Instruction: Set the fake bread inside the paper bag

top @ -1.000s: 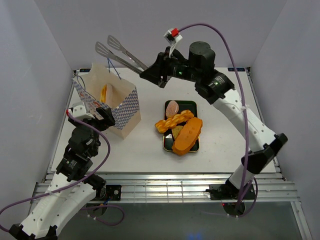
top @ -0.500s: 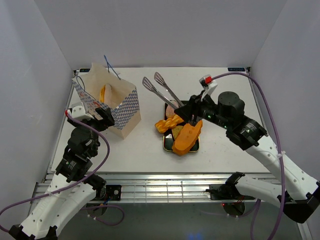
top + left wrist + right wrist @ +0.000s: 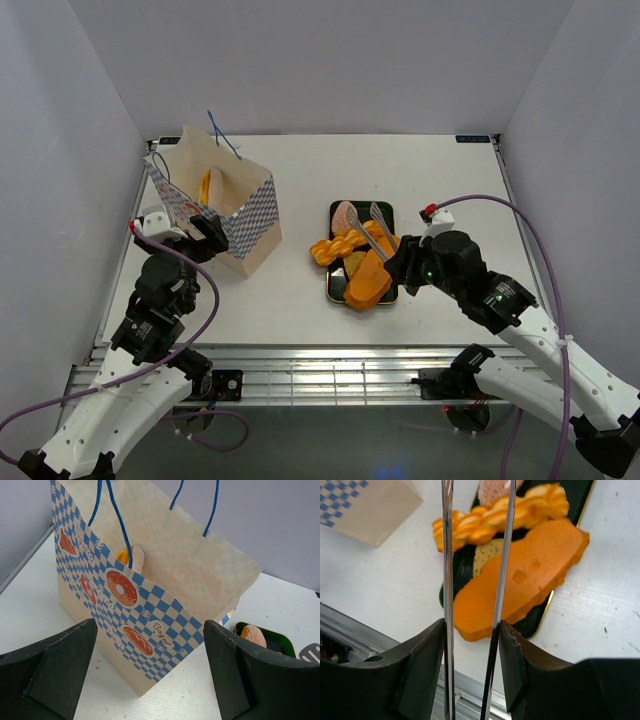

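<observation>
The paper bag stands open at the left with one orange bread inside; it also fills the left wrist view. My left gripper is open and empty at the bag's near side. My right gripper is shut on the silver tongs, whose open tips are over the black tray. On the tray lie a long loaf, a braided twist, a round slice and an oval bun. The tong arms are over the loaf's far end.
White walls close in the table on three sides. A metal rail runs along the near edge. The tray sits about a hand's width right of the bag. The left wrist view shows the tray's end beyond the bag.
My right arm has swung from high beside the bag down and right to the tray, carrying the tongs. The left arm and bag have not moved.
</observation>
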Robot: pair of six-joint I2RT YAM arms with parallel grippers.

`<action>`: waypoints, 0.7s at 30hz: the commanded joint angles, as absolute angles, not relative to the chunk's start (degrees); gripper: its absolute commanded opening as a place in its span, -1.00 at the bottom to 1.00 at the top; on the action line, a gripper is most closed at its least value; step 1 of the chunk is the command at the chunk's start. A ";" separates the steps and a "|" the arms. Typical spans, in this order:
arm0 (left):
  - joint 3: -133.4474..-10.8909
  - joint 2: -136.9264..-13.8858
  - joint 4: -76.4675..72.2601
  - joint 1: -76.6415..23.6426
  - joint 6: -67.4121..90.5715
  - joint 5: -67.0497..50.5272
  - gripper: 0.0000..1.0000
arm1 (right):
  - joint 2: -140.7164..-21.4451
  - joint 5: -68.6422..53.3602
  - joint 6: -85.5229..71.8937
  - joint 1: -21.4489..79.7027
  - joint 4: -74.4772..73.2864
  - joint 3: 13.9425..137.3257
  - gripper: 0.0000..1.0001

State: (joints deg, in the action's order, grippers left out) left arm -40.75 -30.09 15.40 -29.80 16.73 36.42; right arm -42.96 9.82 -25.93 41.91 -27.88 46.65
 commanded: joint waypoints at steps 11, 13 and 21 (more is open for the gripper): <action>-41.13 -29.97 15.38 -30.06 16.43 35.25 0.95 | -54.84 9.05 -26.72 40.61 -22.33 48.95 0.03; -41.13 -29.97 15.29 -30.06 16.44 35.07 0.95 | -57.81 8.79 -26.37 39.99 -21.88 50.35 0.04; -41.22 -30.06 15.29 -30.06 16.70 34.10 0.95 | -64.86 6.85 -27.33 37.62 -18.81 54.31 0.08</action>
State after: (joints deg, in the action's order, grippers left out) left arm -40.75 -29.89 15.40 -29.80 16.75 35.29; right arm -63.79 7.49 -26.63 38.41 -22.92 50.92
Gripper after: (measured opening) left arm 0.975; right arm 0.537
